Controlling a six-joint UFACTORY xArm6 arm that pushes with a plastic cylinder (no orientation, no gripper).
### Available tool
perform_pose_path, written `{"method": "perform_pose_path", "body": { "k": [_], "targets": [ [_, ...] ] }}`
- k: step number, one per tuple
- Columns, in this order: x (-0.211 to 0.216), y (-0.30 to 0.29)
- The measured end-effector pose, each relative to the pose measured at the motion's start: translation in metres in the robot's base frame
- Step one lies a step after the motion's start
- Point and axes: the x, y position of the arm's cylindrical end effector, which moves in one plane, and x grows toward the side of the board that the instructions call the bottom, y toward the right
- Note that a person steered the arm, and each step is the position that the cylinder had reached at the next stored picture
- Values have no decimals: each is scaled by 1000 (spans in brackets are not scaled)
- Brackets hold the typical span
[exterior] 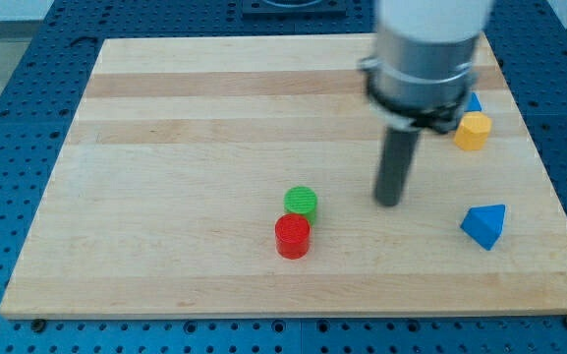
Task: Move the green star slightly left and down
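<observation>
No green star shows in the camera view; the arm's wide grey body covers part of the board's upper right. My tip (389, 203) rests on the board, right of a green cylinder (301, 202) and apart from it. A red cylinder (292, 237) stands just below the green cylinder, touching or nearly touching it.
A blue triangular block (484, 225) lies right of my tip, near the board's right edge. A yellow hexagonal block (473, 130) sits at the upper right, with a small blue block (475, 102) partly hidden behind it. The wooden board (165, 147) lies on a blue perforated table.
</observation>
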Motion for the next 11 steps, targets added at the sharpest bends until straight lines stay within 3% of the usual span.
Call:
{"method": "perform_pose_path", "body": {
  "k": [2,3,5,7,9,10,11],
  "targets": [
    [-44,174],
    [-88,212],
    [-164,177],
    [-169,79],
    [-135,-31],
    [-140,-30],
    [-159,9]
  ]
}}
